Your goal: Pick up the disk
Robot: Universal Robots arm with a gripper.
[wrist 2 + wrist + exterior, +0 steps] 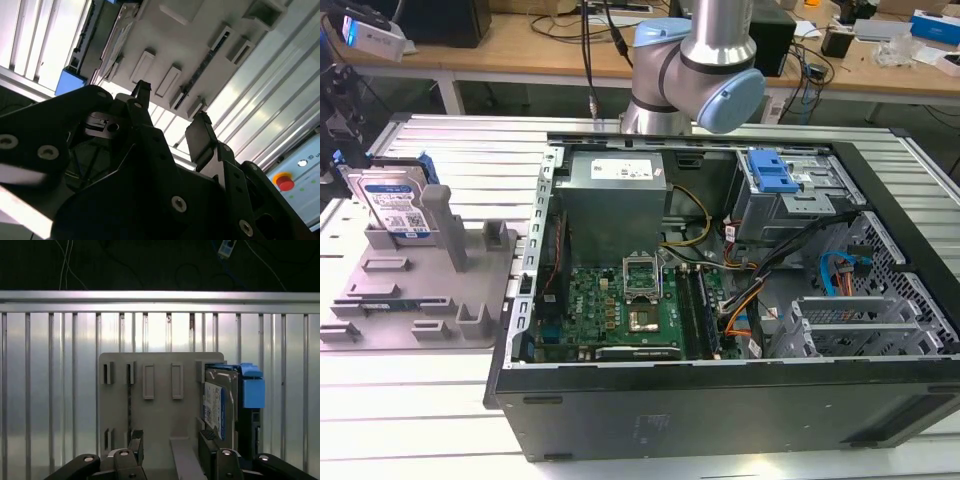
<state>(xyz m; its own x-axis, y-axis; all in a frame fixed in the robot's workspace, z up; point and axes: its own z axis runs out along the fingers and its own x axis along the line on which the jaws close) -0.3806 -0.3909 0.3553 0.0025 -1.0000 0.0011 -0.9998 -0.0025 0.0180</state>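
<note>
The disk [396,206], flat silver metal with a white-and-blue label and blue plastic frame, stands on edge in a far corner slot of the grey slotted plastic tray [420,295] on the ribbed metal table [410,410]. The black pincer [171,445] hangs open above the tray, the disk beside one finger [207,440], outside the gap.

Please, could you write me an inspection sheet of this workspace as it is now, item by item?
Surface: ribbed metal table, carrying a grey holder tray and an open computer case.
Job's things: the disk stands upright on edge in the tray, not gripped.
Clutter: nothing seen.
Grippers: gripper open and empty, near the tray, apart from the disk.
Cables: orange, blue and black wires inside the case.
Surroundings: wooden benches with equipment behind.
</note>
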